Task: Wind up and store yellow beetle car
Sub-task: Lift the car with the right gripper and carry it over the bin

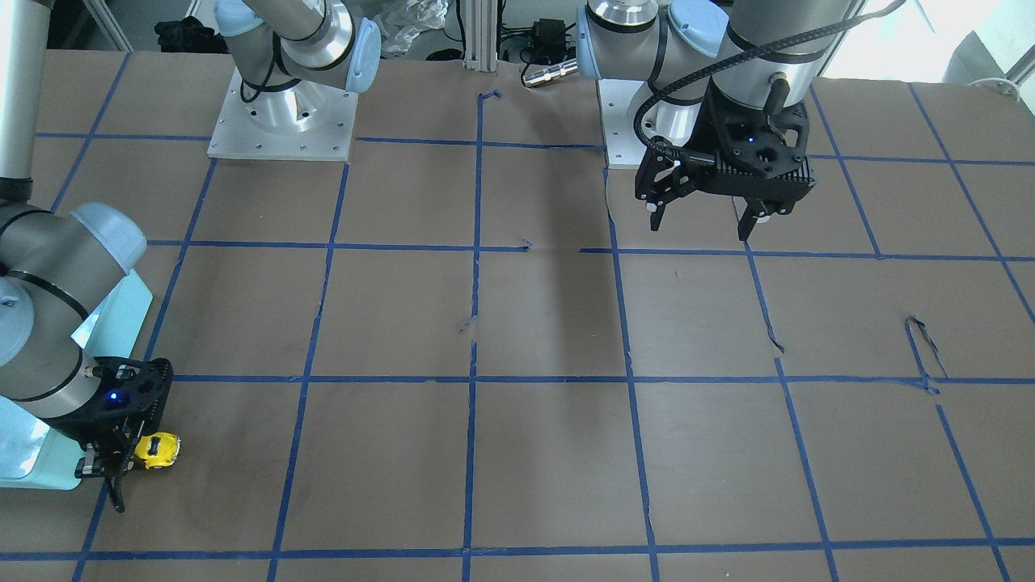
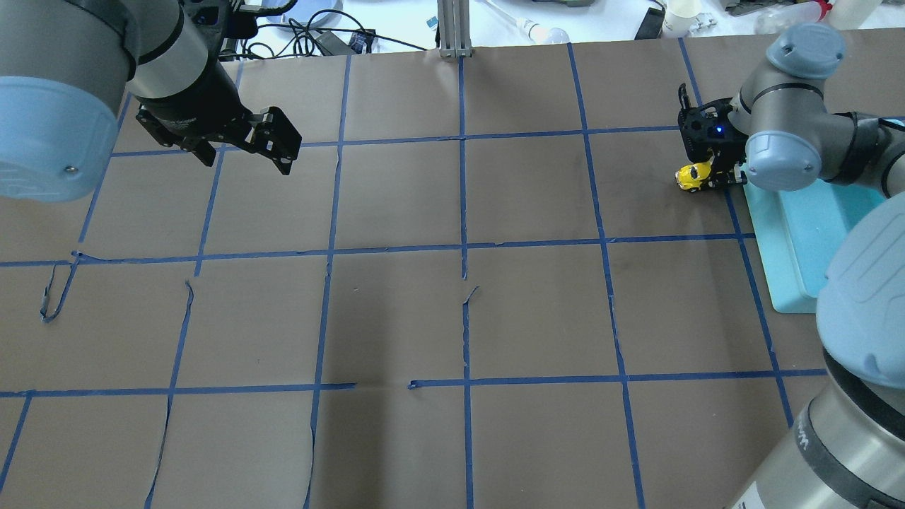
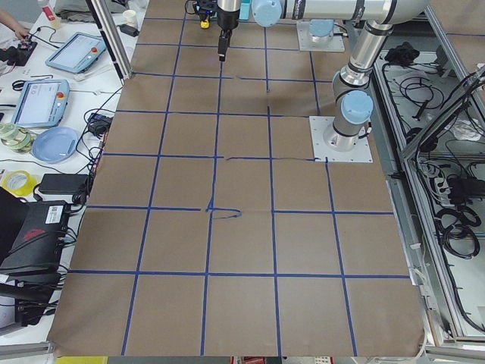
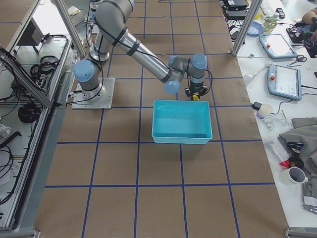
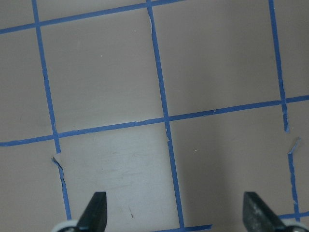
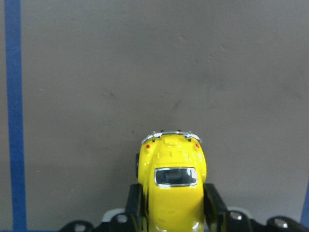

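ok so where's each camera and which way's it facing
Front-facing: across the table, facing the robot; left arm on view's right.
Overhead: behind its shoulders, looking down; left arm on view's left.
Exterior left: table's left end, looking along; left base nearest.
Exterior right: opposite end; right arm, teal bin.
Left wrist: down at table, left jaws open.
Right wrist: right jaws shut on yellow beetle car.
Front-facing and overhead share car, bin.

One yellow beetle car (image 1: 158, 450), one turquoise bin (image 4: 181, 138), two tools (image 1: 699, 226) (image 6: 171, 203).

a robotics lab: teach pendants (image 4: 284, 79), cable bundles (image 3: 455, 220), taped table (image 2: 396, 318).
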